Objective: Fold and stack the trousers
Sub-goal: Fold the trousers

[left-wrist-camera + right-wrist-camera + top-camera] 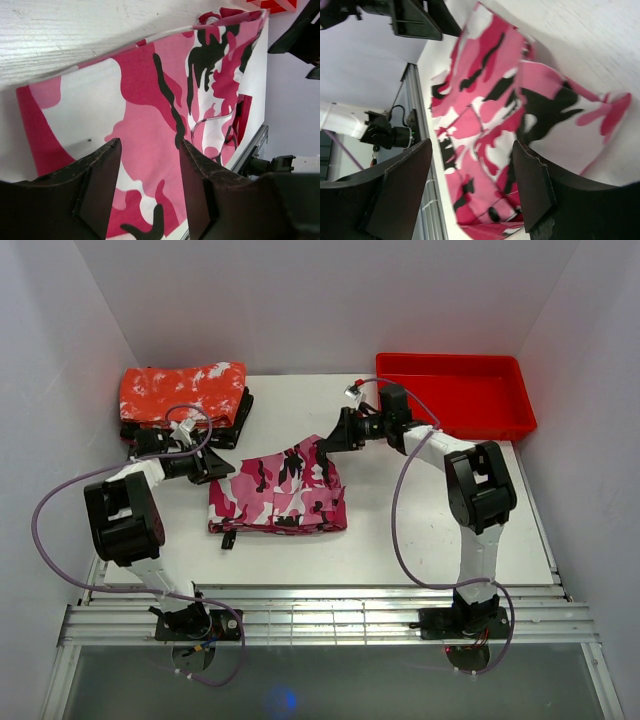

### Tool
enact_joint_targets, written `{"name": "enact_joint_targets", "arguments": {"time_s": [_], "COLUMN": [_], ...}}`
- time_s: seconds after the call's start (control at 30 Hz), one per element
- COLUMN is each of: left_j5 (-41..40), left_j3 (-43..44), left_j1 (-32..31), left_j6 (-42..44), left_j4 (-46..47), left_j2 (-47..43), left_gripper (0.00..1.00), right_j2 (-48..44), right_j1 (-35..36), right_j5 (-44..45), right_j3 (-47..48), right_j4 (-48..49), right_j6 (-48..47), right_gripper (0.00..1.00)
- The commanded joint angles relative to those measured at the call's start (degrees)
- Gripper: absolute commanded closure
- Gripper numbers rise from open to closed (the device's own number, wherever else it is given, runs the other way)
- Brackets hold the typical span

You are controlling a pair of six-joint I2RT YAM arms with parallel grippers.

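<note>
Pink camouflage trousers [278, 494] folded, red tray [455, 400] beyond, left hand [150, 150], right hand [472, 149] released

I see bare table [420, 540] near and right of trousers [278, 495]: open lane. Far strip between folded red cloth [185, 392] and red tray [455, 395] also free. Cloth stack blocks far left corner, left gripper [225, 469] just beside it. Tray's raised rim blocks far right. Right gripper [322, 446] crowds trousers' far edge. Walls hem both sides.
</note>
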Motion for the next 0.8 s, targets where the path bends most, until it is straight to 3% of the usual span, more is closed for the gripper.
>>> {"name": "enact_joint_targets", "arguments": {"time_s": [0.0,0.13,0.23,0.37,0.47,0.53,0.73,0.77], "left_j5": [-2.2,-3.8,-6.4,-10.9,-9.2,-3.3,1.9,2.5], "left_j3": [-0.3,-1.3,-2.0,-1.9,-1.8,-1.5,0.1,0.1], "left_j1": [-0.8,-0.4,-0.4,0.4,1.5,1.5,-0.7,-1.1], "left_j6": [-7.9,-7.5,-7.0,-5.0,-3.7,-1.6,0.3,0.2], "left_j4": [8.0,8.6,7.0,4.2,3.8,3.5,1.8,1.9], "left_j2": [1.8,3.0,4.7,7.2,6.8,4.9,0.1,-0.1], "left_gripper": [0.38,0.37,0.39,0.42,0.43,0.46,0.50,0.50], "right_j2": [5.9,9.0,12.9,9.7,4.3,-0.2,-3.2,-2.4], "right_j1": [1.2,1.2,1.0,-0.1,-0.4,-0.4,0.5,0.7], "right_j5": [3.2,6.5,13.3,18.9,15.3,11.3,4.9,4.4], "right_j3": [2.0,3.5,6.4,3.2,1.3,0.2,1.1,2.2], "right_j4": [0.1,3.4,-0.9,-3.7,-3.6,-1.1,5.1,4.7], "right_j6": [-0.6,-1.0,-3.7,-5.3,-5.1,-4.3,0.3,0.4], "right_gripper": [0.28,0.32,0.38,0.47,0.42,0.43,0.63,0.72]}}
